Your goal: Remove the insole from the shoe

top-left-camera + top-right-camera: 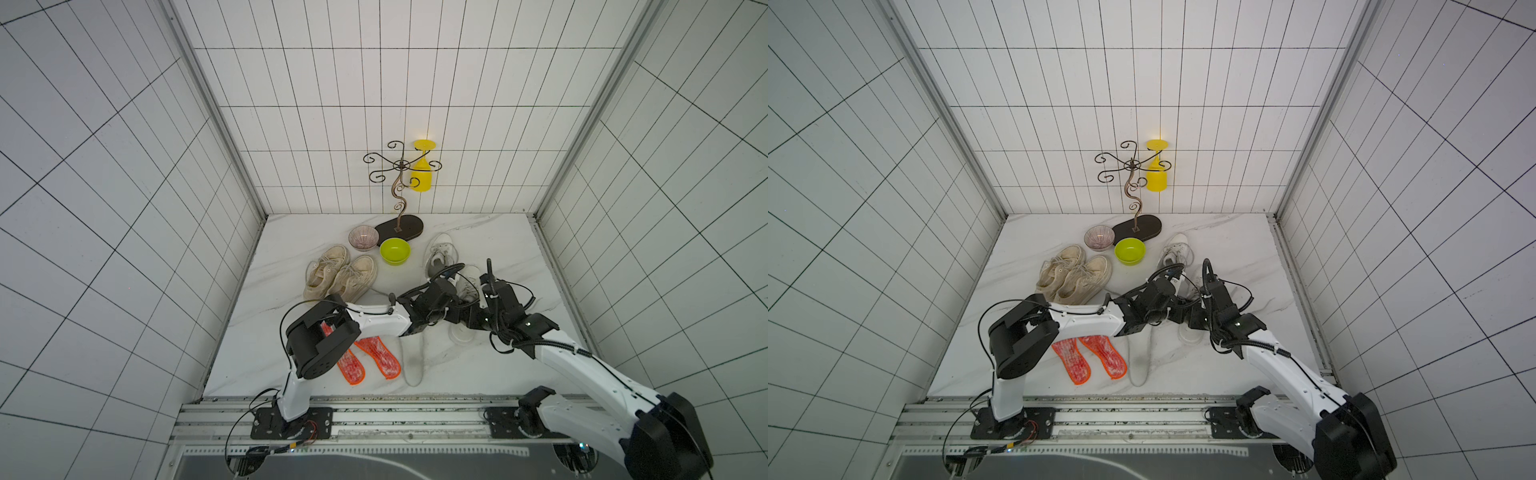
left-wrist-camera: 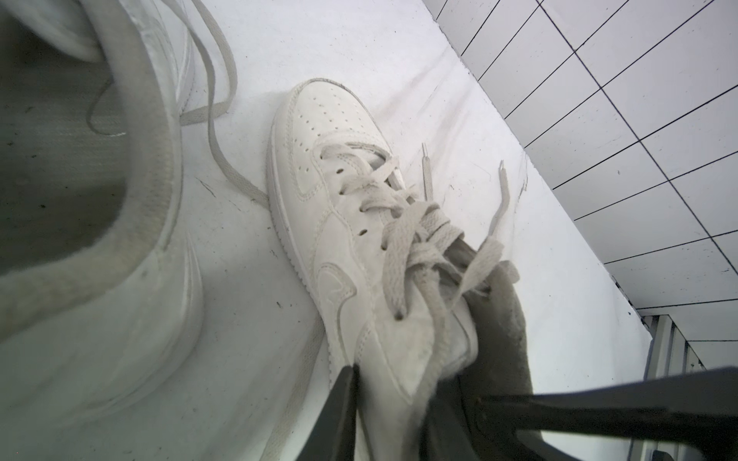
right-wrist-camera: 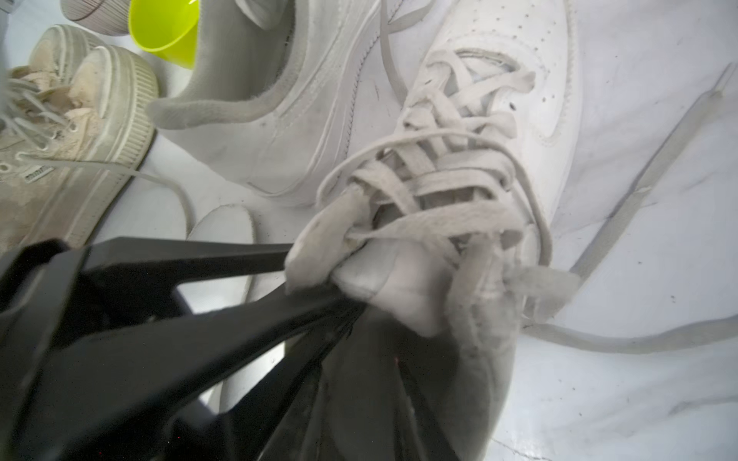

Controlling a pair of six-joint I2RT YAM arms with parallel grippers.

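Just past the green bowl (image 1: 395, 250), toward the right arm's base, the white shoe (image 3: 499, 119) is attended by both arms. Its opening is entered by the right gripper (image 3: 319, 279). The collar wall is straddled by the left gripper (image 2: 399, 379), but a firm clamp cannot be confirmed. The insole is judged to lie inside, hidden. It is expected to be light, floppy and snug, and is best pinched at its heel edge. The tabletop (image 1: 498, 241) is smooth and marble-patterned, enclosed by tiled walls (image 1: 374, 83), and open space is offered on the shoe's side away from the bowl
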